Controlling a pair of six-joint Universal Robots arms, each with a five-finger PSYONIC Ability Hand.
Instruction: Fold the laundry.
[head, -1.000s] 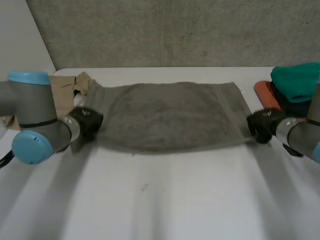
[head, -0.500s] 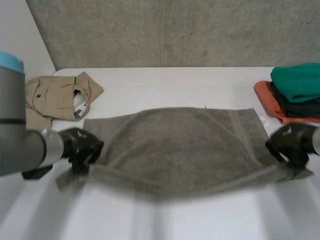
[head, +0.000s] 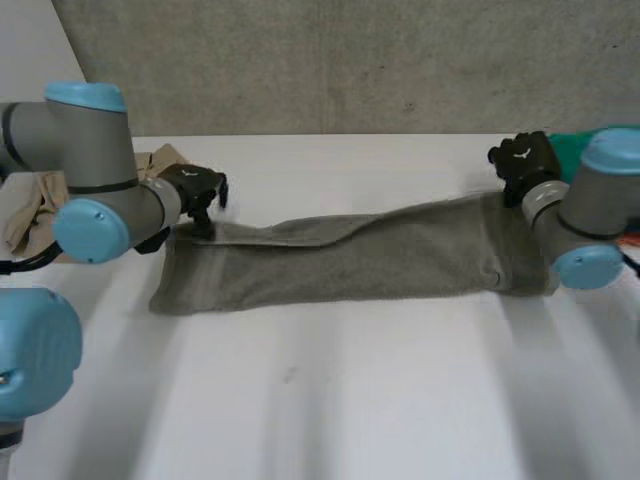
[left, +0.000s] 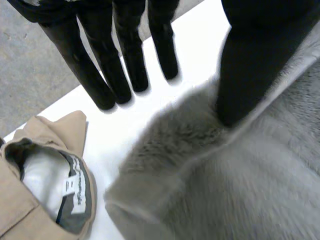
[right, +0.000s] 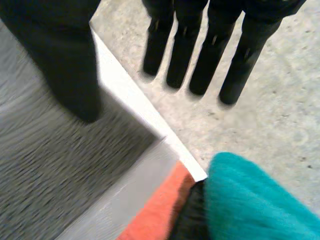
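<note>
A grey towel (head: 340, 265) lies folded into a long band across the middle of the white table (head: 330, 400). My left hand (head: 195, 188) is at the towel's far left corner. In the left wrist view its fingers (left: 90, 65) are straight over bare table, and its thumb (left: 250, 65) rests on the folded towel (left: 225, 190). My right hand (head: 525, 160) is at the far right corner. Its fingers (right: 210, 45) are straight and spread past the table's edge, with the thumb (right: 65, 65) just above the towel (right: 45, 165). Neither hand grips cloth.
A beige garment (head: 25, 215) lies crumpled at the back left, close to the left hand's fingertips (left: 30, 200). A stack of folded clothes, teal (right: 250, 200) over orange (right: 155, 210), sits at the table's right edge beside the right hand. A concrete wall stands behind the table.
Both hands carried the towel's near edge over to the far edge, doubling it into a narrow band. Both hands then opened and let the corners go.
</note>
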